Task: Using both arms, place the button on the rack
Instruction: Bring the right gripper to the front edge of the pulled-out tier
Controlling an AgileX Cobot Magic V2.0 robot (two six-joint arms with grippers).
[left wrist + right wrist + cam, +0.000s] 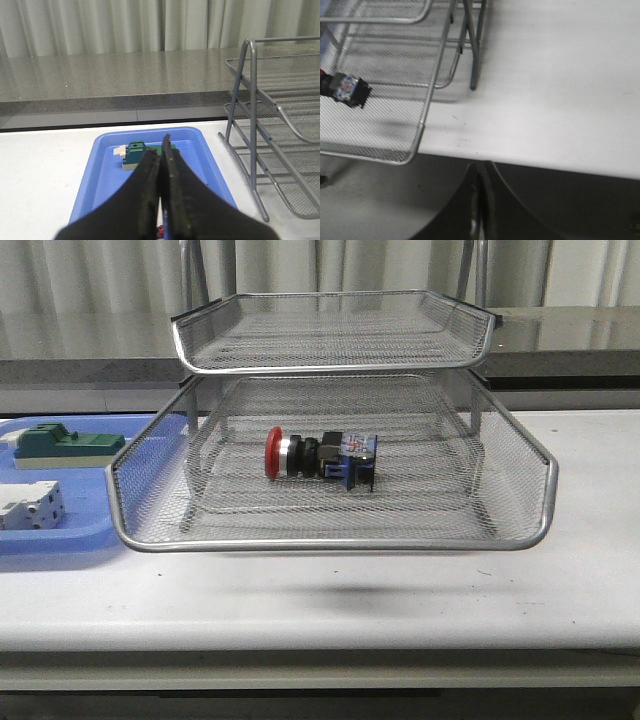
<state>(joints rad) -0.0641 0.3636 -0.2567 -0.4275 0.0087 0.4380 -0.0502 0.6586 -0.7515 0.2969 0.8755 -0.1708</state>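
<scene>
The button [318, 456] lies on its side in the pulled-out lower tier of the silver wire rack [330, 538], red head to the left, blue-and-clear block to the right. Its rear block also shows in the right wrist view [347, 89]. Neither arm shows in the front view. My left gripper [162, 150] is shut and empty, above the blue tray [105, 175], with the rack [255, 150] to its side. My right gripper [481, 172] is shut and empty, out past the table's front edge, beside the rack's tier [427, 117].
A flat blue tray [60, 535] sits left of the rack and holds a green-and-beige block [65, 445] and a white breaker-like block [30, 505]. A grey counter and curtains stand behind. The white table [560, 580] extends to the right of the rack.
</scene>
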